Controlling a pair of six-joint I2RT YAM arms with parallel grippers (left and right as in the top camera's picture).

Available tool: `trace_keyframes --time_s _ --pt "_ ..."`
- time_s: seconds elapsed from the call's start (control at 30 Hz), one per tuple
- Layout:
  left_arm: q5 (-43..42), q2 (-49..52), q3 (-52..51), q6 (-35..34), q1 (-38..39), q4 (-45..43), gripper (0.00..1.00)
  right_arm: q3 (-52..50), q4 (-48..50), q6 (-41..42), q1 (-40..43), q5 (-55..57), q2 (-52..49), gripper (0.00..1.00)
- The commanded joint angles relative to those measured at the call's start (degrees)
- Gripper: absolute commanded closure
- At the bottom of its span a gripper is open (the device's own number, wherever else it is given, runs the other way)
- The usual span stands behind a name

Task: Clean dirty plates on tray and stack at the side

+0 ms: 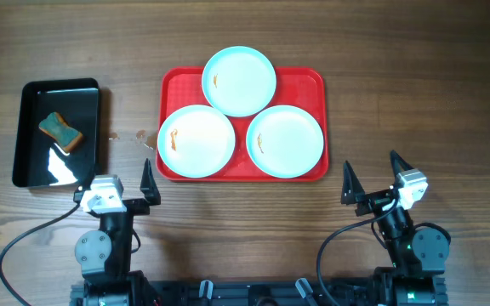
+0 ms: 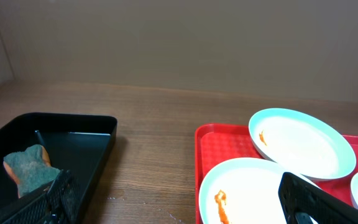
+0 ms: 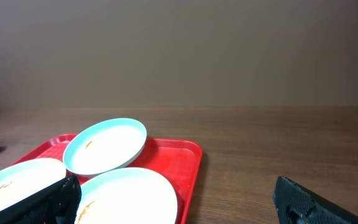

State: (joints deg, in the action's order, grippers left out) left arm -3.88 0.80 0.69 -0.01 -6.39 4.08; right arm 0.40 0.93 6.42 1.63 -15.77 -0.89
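Three pale turquoise plates lie on the red tray point(image 1: 304, 78): a far one point(image 1: 239, 81), a near-left one point(image 1: 196, 140) and a near-right one point(image 1: 285, 140). Each carries a small orange-brown smear near its left rim. The far plate's near edge rests on the other two. My left gripper point(image 1: 117, 187) is held open above the table in front of the tray's left corner, nothing between its fingers. My right gripper point(image 1: 371, 180) is open too, to the right of the tray's near right corner. In the left wrist view the near-left plate point(image 2: 253, 190) and the far plate point(image 2: 303, 143) show.
A glossy black tray point(image 1: 32, 93) lies at the left and holds a green and orange sponge point(image 1: 60, 131). A few small drops or crumbs point(image 1: 134, 136) lie on the wood between the two trays. The arm bases and cables sit along the near table edge.
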Motion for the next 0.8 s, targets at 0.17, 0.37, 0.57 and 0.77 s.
trace_keyframes --time_s 0.17,0.37,0.57,0.77 --pt "1.0 -0.3 -0.3 1.1 0.3 0.2 0.00 -0.1 0.3 0.7 0.2 0.8 -0.2 0.00" --pt "1.0 -0.3 -0.3 1.1 0.3 0.2 0.00 -0.1 0.3 0.7 0.2 0.8 -0.2 0.00" --pt "-3.1 -0.3 -0.3 -2.4 0.3 -0.3 0.00 -0.1 0.3 0.7 0.2 0.8 -0.2 0.00" --pt "-38.9 -0.3 -0.3 -36.5 0.3 -1.7 0.00 -0.1 0.3 0.7 0.2 0.8 -0.2 0.00"
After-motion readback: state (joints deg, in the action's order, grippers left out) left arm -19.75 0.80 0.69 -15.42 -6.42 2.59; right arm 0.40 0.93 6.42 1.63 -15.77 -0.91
